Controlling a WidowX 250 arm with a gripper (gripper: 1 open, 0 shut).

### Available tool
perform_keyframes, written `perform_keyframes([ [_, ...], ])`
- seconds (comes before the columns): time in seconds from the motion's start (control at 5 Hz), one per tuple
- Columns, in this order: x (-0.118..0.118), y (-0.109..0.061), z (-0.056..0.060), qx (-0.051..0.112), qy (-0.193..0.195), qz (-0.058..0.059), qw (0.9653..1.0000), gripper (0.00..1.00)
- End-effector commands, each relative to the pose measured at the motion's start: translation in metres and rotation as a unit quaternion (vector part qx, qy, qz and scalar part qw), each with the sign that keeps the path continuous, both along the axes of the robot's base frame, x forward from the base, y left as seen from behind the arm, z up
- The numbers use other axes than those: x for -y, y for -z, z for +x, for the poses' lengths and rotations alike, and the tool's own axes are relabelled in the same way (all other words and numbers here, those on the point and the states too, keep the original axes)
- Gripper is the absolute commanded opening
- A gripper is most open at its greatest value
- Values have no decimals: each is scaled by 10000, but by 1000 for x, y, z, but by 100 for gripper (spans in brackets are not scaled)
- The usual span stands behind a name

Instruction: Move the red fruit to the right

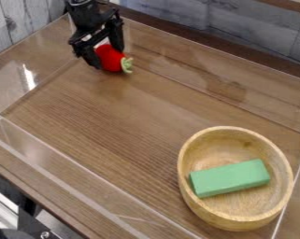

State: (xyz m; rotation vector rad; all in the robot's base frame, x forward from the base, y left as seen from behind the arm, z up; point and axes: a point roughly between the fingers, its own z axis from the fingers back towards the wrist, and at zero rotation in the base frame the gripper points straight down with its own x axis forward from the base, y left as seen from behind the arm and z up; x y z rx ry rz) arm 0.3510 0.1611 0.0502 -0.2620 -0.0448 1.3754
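The red fruit [111,60], a small toy strawberry with its green cap pointing right, lies on the wooden table [127,131] at the far left. My black gripper [98,49] is lowered over it, open, with one finger on the fruit's left side and the other behind it. The fingers straddle the fruit; whether they touch it I cannot tell.
A wooden bowl [204,147] sits at the near right with a green rectangular block [230,177] inside. Clear low walls [27,79] border the table's left and front edges. A grey plank wall runs behind.
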Motion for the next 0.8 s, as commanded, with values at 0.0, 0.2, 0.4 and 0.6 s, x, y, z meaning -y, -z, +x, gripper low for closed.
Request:
perform_keyframes([
  [0.0,-4,-17,12,278,32,157,9995,0],
  [0.2,-2,-17,9,300,61,171,9994,0],
  [0.4,-1,-15,7,265,51,175,9995,100],
  [0.6,0,-14,5,239,38,212,9995,100],
])
